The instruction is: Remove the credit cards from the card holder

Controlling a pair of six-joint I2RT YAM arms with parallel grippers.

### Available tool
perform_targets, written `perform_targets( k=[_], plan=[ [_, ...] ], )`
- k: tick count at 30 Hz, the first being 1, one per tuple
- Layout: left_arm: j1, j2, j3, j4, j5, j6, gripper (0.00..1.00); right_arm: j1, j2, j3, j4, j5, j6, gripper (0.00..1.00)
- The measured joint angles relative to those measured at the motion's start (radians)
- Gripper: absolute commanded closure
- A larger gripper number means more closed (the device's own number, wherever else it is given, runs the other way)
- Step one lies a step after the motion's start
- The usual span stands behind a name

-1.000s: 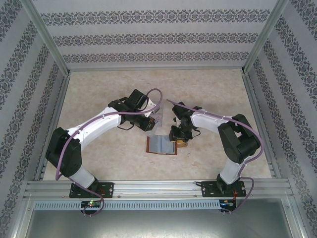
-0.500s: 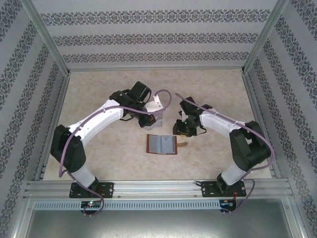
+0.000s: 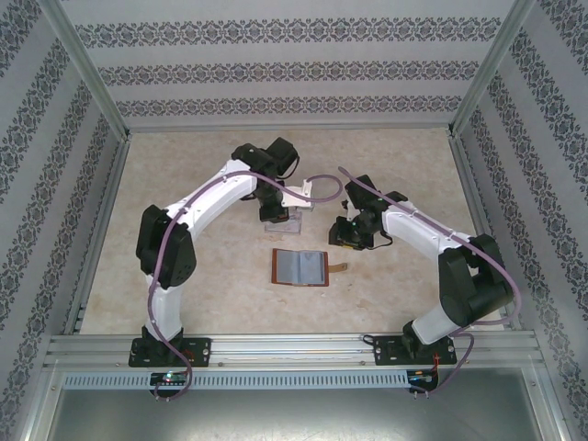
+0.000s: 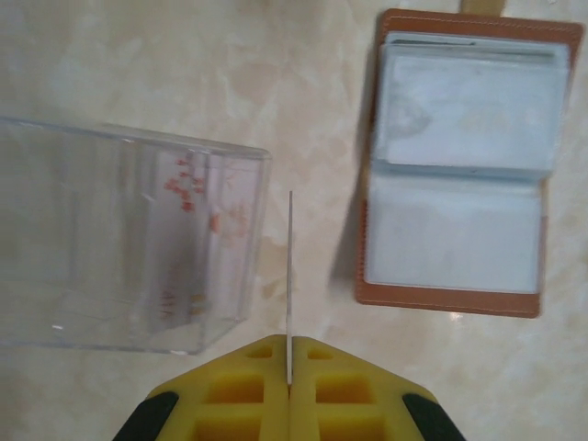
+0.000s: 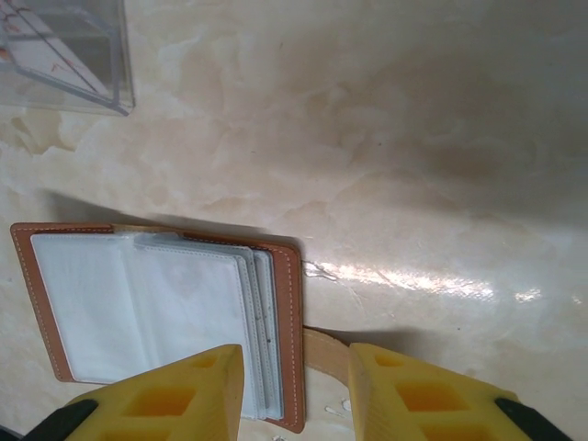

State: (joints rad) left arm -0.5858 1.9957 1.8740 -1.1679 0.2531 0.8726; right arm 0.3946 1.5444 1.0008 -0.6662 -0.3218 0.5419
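the desk [image 3: 215, 257] carries everything. on it the clear plastic rack [image 4: 119, 248] stands near the card holder [image 3: 301, 268], which lies open and flat, pale sleeves up. the left claw [image 4: 290, 356] is pressed together on one credit card [image 4: 290, 276], held upright and edge-on, beside the rack's wall rather than over it. so i'd carry it across the rim before letting go, keeping it vertical. the right claw [image 5: 296, 386] hangs partly spread over the snap tab [image 5: 322, 351], pinching nothing, and looks well placed to pin the holder.
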Motion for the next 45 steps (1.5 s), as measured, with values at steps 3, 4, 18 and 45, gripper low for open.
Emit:
perform_targets(
  k=[3,4,18,45],
  plan=[
    [0.006,0.043,0.077,-0.014,-0.013,0.052,1.0,-0.013,-0.016,-0.013,-0.005,0.0,0.0,0.65],
    [0.01,0.058,0.104,-0.018,-0.021,0.068,1.0,-0.017,-0.022,-0.018,-0.007,0.0,0.0,0.64],
    [0.036,0.267,0.357,-0.068,-0.098,0.177,1.0,-0.071,-0.051,-0.055,-0.014,0.003,-0.004,0.64],
    [0.045,0.458,0.534,-0.182,-0.169,0.206,0.79,-0.105,-0.027,-0.061,-0.014,-0.001,-0.026,0.64]
  ],
)
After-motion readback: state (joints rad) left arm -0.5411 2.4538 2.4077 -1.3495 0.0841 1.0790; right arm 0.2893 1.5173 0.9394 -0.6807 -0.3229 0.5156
